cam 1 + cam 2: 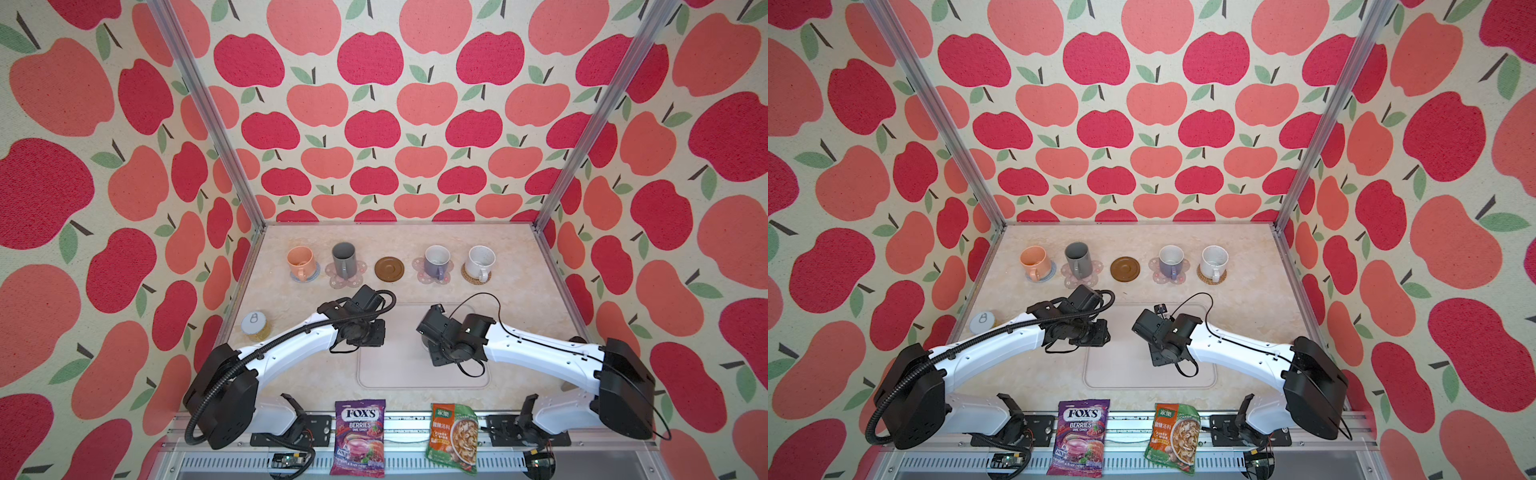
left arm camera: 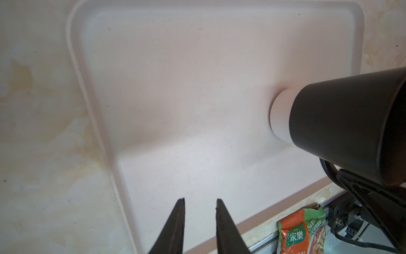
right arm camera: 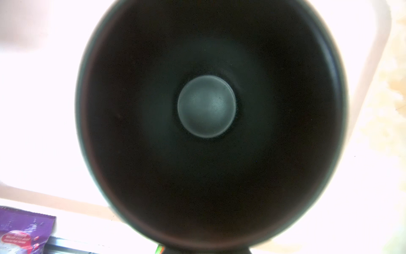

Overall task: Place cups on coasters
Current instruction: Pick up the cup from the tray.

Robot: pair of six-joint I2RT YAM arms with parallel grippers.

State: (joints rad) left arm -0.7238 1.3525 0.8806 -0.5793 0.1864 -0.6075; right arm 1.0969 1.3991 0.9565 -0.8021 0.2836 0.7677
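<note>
Left tool (image 2: 200,201) hangs slightly spread, empty, over the tray (image 2: 153,66). Right tool (image 2: 342,178) is at the black cup (image 2: 342,114); whether it pinches it, I cannot tell.

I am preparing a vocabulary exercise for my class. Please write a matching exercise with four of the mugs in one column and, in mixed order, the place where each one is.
Mugs:
1. peach-orange mug
2. tall grey mug
3. speckled white mug
4. black mug

Places:
A. on the woven rattan coaster
B. within the pale tray, on no coaster
C. on the blue-grey round coaster
D. on a pink flower coaster

Pairs: 1-C, 2-D, 3-A, 4-B.
</note>
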